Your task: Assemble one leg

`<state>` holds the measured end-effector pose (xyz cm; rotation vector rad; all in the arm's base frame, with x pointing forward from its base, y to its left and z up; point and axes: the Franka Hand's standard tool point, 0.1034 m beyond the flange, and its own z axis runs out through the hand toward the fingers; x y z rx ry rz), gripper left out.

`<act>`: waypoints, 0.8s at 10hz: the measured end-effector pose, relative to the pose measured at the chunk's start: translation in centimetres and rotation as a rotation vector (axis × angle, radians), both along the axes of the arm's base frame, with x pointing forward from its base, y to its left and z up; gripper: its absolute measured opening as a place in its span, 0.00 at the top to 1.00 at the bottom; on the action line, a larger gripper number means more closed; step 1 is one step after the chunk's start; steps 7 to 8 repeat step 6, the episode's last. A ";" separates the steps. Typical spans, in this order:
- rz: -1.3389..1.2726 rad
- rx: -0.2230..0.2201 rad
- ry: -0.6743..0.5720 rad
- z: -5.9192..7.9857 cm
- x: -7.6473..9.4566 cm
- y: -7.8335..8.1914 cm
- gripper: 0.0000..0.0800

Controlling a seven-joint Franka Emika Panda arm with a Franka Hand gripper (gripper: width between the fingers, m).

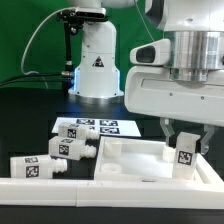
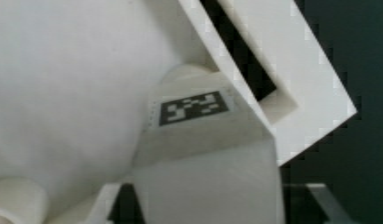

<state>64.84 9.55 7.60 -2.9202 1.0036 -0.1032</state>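
A white leg [image 1: 184,152] with a black-and-white tag stands upright at the corner of the large white panel [image 1: 135,160] on the exterior view's right. My gripper [image 1: 186,146] straddles the leg, one finger on each side. In the wrist view the leg [image 2: 197,150] runs between my fingers [image 2: 117,200], with a dark finger pad pressed against it on each side. The gripper [image 2: 220,205] is closed on it. The panel [image 2: 63,90] fills the area behind. The leg's lower end is hidden.
Other loose legs [image 1: 30,167] [image 1: 72,150] lie on the exterior view's left beside the panel. The marker board [image 1: 88,127] lies behind them. The robot base [image 1: 95,60] stands at the back. A white rim [image 1: 100,188] runs along the front.
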 end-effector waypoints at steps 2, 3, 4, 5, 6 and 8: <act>0.023 0.005 0.006 0.9 0.0 0.0 0.61; 0.052 0.013 0.003 2.8 0.3 0.0 0.61; 0.066 0.019 0.000 4.3 0.5 0.2 0.39; 0.067 0.023 -0.002 5.2 0.7 0.3 0.23; 0.067 0.023 -0.003 5.0 0.7 0.3 0.20; 0.067 0.023 -0.003 5.0 0.7 0.3 0.20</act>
